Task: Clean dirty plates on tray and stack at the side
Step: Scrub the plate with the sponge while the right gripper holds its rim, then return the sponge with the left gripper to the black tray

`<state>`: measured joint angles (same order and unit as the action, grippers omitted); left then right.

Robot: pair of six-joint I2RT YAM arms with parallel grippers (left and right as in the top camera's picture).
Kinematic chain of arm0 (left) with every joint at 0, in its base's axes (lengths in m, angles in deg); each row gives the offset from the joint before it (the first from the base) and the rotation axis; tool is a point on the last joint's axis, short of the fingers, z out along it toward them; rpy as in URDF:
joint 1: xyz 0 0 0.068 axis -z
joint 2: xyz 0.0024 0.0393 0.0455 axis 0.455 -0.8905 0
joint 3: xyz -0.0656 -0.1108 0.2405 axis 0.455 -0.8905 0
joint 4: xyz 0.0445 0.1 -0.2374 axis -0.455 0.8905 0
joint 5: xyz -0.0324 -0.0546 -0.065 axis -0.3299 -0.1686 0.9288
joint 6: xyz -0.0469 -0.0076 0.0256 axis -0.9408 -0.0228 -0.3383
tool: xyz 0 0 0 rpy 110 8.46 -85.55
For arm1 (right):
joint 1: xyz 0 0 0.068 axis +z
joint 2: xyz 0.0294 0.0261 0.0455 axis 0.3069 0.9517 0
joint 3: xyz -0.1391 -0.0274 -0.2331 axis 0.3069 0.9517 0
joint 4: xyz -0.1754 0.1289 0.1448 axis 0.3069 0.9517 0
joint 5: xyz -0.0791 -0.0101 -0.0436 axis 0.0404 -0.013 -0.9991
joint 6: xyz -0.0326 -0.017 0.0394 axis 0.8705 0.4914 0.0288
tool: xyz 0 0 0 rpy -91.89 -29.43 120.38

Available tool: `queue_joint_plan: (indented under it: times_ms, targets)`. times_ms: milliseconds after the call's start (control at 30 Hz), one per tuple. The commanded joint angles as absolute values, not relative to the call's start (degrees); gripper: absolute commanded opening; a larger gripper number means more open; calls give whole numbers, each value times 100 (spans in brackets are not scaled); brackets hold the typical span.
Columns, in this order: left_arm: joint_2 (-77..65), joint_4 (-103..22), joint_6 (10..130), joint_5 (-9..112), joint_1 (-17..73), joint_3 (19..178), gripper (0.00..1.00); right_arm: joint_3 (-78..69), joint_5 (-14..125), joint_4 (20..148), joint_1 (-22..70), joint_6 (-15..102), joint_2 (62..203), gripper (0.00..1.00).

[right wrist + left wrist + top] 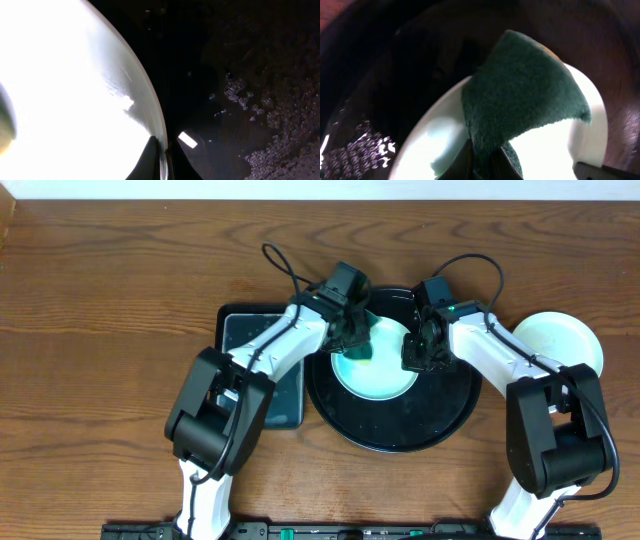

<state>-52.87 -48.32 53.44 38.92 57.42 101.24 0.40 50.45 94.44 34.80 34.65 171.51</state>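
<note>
Just left of the tray (pixel 400 435), your left arm (pixel 270 350) covers most of a smaller rectangular tray (pixel 285 405); over the tray's upper left the left gripper (pixel 355 340) is clamped on a dark green sponge (pixel 525 95) that hides the upper-left rim of a mint plate (pixel 385 375). The right gripper (pixel 413 355) pinches that plate's right rim tight, glare whitening it in the wrist view. Right of the tray, another pale plate (pixel 560 340) sits partly under your right arm (pixel 500 355).

Sponge (pixel 525 95) pinched in my left gripper (pixel 481 162): dark green, coarse fibrous, matt. Plate (pixel 75 100) at the tips of my right gripper (pixel 162 160): smooth, glossy, heavy glare. Tray (pixel 240 75) right of those tips: glossy black, speckled reflections. Table (pixel 100 300): grained wood, low sheen.
</note>
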Motion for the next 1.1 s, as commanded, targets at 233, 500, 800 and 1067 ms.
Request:
queue_joint_plan:
  times_ms: [233, 500, 800, 1067]
  targets:
    - [-4898, -4308, 5685, 4311, 5254, 10071, 7, 270, 4993, 9625, 3522, 3531, 17300, 1]
    - [-3978, -2935, 6579, 3804, 5162, 10069, 8, 270, 5026, 9387, 3524, 3528, 17300, 1]
    - [-3774, -2349, 6751, 2995, 4596, 10069, 7, 270, 5904, 9210, 3522, 3808, 17300, 1]
    - [-3774, -1980, 6771, 2995, 3928, 10034, 8, 261, 6859, 8867, 3424, 4125, 17090, 1]
